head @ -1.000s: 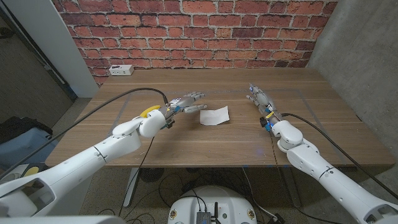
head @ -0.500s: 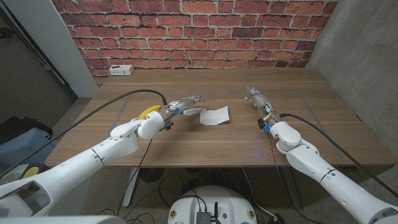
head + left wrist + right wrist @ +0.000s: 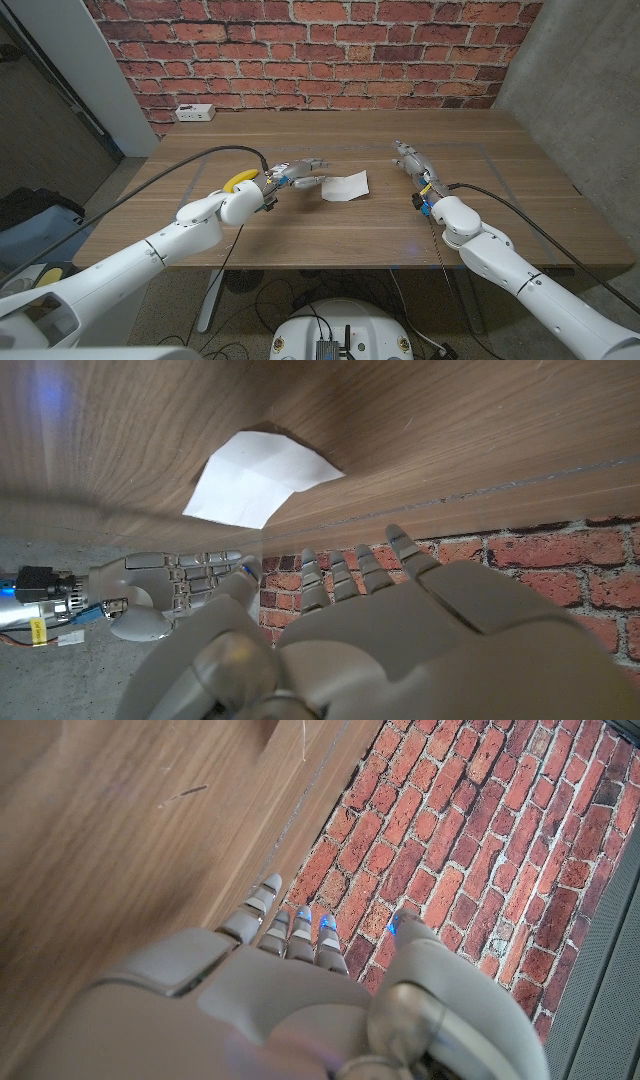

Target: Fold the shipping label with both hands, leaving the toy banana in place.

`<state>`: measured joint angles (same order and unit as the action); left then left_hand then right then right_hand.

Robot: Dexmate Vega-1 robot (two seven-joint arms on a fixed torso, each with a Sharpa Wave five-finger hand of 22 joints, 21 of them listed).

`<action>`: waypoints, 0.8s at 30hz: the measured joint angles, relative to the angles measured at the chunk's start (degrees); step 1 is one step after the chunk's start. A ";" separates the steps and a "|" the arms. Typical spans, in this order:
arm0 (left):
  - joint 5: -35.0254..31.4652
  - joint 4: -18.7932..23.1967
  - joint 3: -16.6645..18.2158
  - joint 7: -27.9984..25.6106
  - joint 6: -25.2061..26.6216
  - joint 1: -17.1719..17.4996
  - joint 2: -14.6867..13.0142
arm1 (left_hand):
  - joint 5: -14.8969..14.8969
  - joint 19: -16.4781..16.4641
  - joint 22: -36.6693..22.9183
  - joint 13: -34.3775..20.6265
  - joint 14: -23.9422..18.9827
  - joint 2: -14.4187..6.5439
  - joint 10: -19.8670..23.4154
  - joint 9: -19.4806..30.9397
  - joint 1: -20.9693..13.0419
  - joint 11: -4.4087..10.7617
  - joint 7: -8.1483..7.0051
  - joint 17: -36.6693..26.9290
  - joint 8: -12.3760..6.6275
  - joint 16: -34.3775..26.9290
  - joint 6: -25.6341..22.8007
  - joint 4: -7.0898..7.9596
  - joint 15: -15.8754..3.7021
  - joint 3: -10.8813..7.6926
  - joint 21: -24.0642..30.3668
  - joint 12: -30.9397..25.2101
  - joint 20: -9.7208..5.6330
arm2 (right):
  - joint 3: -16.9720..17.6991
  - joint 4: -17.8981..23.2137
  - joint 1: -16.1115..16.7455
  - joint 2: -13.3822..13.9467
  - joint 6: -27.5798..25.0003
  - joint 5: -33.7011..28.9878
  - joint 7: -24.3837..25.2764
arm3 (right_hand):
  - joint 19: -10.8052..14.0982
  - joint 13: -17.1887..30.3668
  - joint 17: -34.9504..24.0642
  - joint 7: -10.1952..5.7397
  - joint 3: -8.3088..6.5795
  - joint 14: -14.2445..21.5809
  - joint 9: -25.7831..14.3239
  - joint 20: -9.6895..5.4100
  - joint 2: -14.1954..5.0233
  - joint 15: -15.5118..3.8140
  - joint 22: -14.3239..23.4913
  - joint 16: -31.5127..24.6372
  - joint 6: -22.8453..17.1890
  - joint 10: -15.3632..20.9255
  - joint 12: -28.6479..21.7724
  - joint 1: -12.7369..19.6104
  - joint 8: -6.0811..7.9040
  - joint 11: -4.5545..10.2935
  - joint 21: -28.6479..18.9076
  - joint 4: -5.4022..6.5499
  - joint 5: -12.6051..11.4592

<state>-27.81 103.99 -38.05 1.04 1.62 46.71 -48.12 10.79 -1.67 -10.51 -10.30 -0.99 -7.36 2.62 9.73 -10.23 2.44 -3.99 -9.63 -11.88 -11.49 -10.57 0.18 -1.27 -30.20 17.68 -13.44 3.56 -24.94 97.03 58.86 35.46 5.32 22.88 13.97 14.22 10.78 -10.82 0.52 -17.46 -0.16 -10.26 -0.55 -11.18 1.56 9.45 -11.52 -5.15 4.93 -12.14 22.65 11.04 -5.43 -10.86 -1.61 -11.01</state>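
Shipping label (image 3: 345, 186) lies flat, long axis across table; left hand (image 3: 298, 170) beside it, fingers spread, empty.

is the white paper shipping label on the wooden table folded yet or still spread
Spread, not folded: the white paper shipping label lies as one sheet with creases and a lifted edge. The left hand is beside it.

The shipping label (image 3: 345, 186) is seen as a small white sheet lying flat on the wood, just above the centre of the head view; in the left wrist view (image 3: 258, 478) creases and a slightly raised edge are visible. The yellow toy banana (image 3: 240, 180) is partly hidden, left of centre, curved.
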 measured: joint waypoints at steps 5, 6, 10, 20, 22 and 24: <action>-0.39 0.14 0.00 0.45 0.28 0.00 -0.04 | 0.00 -0.78 0.00 0.00 -1.35 -0.29 1.81 0.00 -0.28 -0.32 0.95 0.00 0.00 0.00 -1.94 -0.50 -0.26 -0.50 0.00 0.00 -0.60 | -0.07 1.40 0.28 0.50 -1.99 -0.29 0.83 | 0.55 0.00 0.00 0.08 -0.50 0.44 0.00 -0.06 -0.30 -0.16 0.00 -0.45 -0.33 0.31 0.00 0.30 0.00 -0.31 -0.45 0.03 0.00; -0.51 0.15 -0.01 0.57 0.34 -0.03 -0.05 | 0.00 -1.00 0.00 0.00 -1.73 -0.29 2.16 0.00 -0.29 -0.30 1.16 0.00 0.00 0.00 -2.15 -0.51 -0.28 -0.51 0.00 0.00 -0.38 | -0.13 1.91 0.34 0.70 -2.56 -0.39 1.00 | 0.55 0.00 0.00 -0.01 -0.67 0.59 0.00 -0.06 -0.30 -0.01 0.00 -0.45 -0.60 0.51 0.00 0.30 0.00 -0.52 -0.45 0.20 0.00; -1.01 0.16 -0.24 0.96 0.54 -0.26 -0.05 | 0.00 -1.84 0.00 0.00 -2.65 -0.29 3.29 0.00 -0.29 -0.41 1.33 0.00 0.00 0.00 -3.56 -0.67 -0.55 -0.67 0.00 -0.43 -0.86 | -0.24 2.91 0.48 1.11 -3.93 -0.64 1.40 | 0.77 0.00 -0.26 -0.03 -0.87 0.89 0.00 0.16 -0.30 -0.14 0.00 -0.45 -0.99 0.92 0.00 0.29 0.28 -0.30 -0.45 0.34 0.22; -2.27 0.08 -1.04 1.69 0.74 -0.84 0.14 | 0.00 -3.71 0.00 0.00 -4.98 -0.06 5.86 0.00 -0.51 -0.09 1.65 0.00 0.00 0.00 -5.75 -0.98 -0.88 -0.99 0.34 -0.43 -2.71 | -0.68 5.06 0.61 1.91 -6.56 -0.77 1.61 | 2.49 0.26 -0.31 0.80 -1.92 2.33 0.00 0.86 0.08 1.11 0.00 -0.99 -2.44 2.72 -0.44 0.67 0.42 -1.03 -0.84 0.81 0.43; -2.57 -0.08 -1.19 1.77 0.74 -1.00 0.20 | -0.02 -4.39 0.00 0.00 -5.72 -0.06 6.41 0.00 -0.51 -0.01 2.04 0.00 0.00 0.00 -6.36 -0.98 -0.81 -0.99 0.34 -0.43 -3.61 | -0.86 5.53 0.61 2.06 -7.13 -0.92 1.65 | 2.88 0.30 -0.53 0.80 -1.92 2.72 0.00 0.99 0.08 1.07 0.00 -1.21 -2.44 3.17 -0.44 0.67 0.42 -1.12 -0.84 0.81 0.43; -2.77 -0.16 -1.29 1.79 0.68 -1.05 0.23 | -0.22 -4.78 0.00 0.00 -6.24 -0.06 7.31 0.00 -0.51 -0.07 1.99 0.00 0.00 0.00 -7.06 -0.98 -0.92 -0.99 0.56 -0.43 -4.44 | -0.99 5.89 0.56 2.18 -7.48 -1.07 1.72 | 3.31 0.30 -0.53 1.04 -2.34 3.14 0.00 1.27 0.08 1.29 0.00 -1.22 -2.67 3.17 -0.44 0.67 0.42 -1.12 -0.84 0.75 0.43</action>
<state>-30.59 103.82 -39.33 2.83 2.30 45.66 -47.89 10.57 -6.45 -10.51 -10.30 -7.24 -7.42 9.93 9.73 -10.74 2.37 -2.01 -9.63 -11.88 -11.49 -17.63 -0.80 -2.20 -31.19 18.24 -13.87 -0.88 -25.93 102.92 59.42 37.64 -2.16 21.80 15.69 17.52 11.08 -11.35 1.55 -19.80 2.98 -10.26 0.72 -11.10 2.86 9.45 -12.74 -7.82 8.10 -12.59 23.33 11.46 -6.55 -11.70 -0.86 -10.58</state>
